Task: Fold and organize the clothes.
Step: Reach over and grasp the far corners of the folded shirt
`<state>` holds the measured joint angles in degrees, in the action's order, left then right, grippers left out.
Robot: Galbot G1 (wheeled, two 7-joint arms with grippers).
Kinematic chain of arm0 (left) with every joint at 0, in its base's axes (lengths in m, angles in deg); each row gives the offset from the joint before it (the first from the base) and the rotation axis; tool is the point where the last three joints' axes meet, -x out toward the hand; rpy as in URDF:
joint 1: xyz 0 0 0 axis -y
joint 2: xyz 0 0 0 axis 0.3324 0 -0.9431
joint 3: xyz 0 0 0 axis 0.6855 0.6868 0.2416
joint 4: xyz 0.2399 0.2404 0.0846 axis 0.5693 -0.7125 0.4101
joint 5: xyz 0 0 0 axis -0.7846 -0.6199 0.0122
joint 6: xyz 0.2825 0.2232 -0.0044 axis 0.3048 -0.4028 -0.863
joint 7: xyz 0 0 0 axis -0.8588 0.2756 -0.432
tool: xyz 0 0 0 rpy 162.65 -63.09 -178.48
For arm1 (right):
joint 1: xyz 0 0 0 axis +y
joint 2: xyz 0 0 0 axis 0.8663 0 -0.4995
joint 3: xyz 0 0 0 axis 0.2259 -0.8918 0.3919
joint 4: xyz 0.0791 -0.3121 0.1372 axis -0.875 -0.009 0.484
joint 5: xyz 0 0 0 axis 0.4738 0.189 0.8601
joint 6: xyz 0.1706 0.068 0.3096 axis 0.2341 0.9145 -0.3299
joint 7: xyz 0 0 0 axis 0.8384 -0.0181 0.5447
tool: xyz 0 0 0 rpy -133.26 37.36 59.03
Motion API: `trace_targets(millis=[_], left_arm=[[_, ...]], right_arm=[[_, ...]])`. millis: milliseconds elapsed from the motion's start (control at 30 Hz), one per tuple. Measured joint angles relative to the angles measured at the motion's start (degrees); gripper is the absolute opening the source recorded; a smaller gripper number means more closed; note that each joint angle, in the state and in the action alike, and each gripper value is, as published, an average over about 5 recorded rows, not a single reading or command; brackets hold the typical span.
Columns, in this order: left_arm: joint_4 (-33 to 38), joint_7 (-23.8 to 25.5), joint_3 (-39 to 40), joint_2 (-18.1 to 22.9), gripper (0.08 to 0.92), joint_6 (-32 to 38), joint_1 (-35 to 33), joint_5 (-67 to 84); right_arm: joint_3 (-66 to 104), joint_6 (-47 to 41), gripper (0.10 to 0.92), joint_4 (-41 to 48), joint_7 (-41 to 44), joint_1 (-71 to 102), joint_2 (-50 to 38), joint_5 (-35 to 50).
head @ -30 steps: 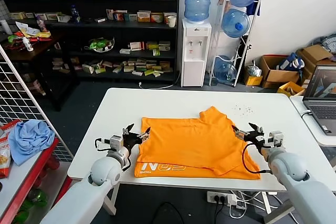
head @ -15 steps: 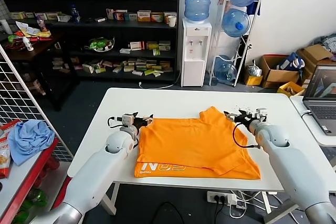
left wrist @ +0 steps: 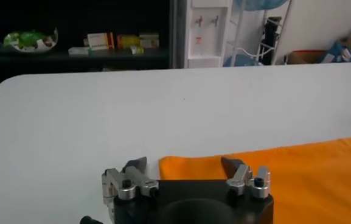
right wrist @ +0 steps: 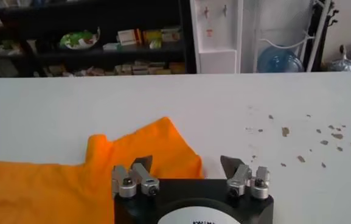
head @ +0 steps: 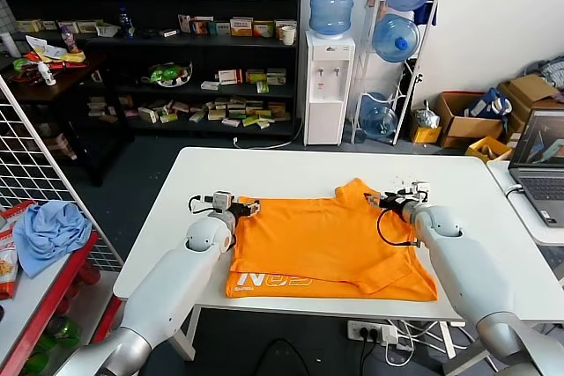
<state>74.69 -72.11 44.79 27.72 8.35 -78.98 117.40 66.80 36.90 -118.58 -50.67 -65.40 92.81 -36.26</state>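
The orange T-shirt (head: 330, 239) lies near the front of the white table (head: 291, 169), partly folded — its lettered hem faces the robot and one sleeve pokes out at the far edge. The left gripper (head: 240, 209) sits at the shirt's far left corner, fingers spread with the cloth corner between them. The right gripper (head: 388, 201) is at the far right, beside the sleeve, fingers likewise spread and gripping nothing. Judging by the loose outline, at least one more fold remains — likely far edge brought toward the hem — then tidying.
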Motion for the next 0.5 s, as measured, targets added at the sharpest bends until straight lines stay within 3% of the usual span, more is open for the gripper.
trace_targets(millis=[500], left_arm=[[1.56,0.97,-1.03,-1.74,0.355,-0.37,-1.73,1.10]], right_arm=[[0.33,1.30,0.186,3.32,0.73,-1.53,2.25,-3.16]])
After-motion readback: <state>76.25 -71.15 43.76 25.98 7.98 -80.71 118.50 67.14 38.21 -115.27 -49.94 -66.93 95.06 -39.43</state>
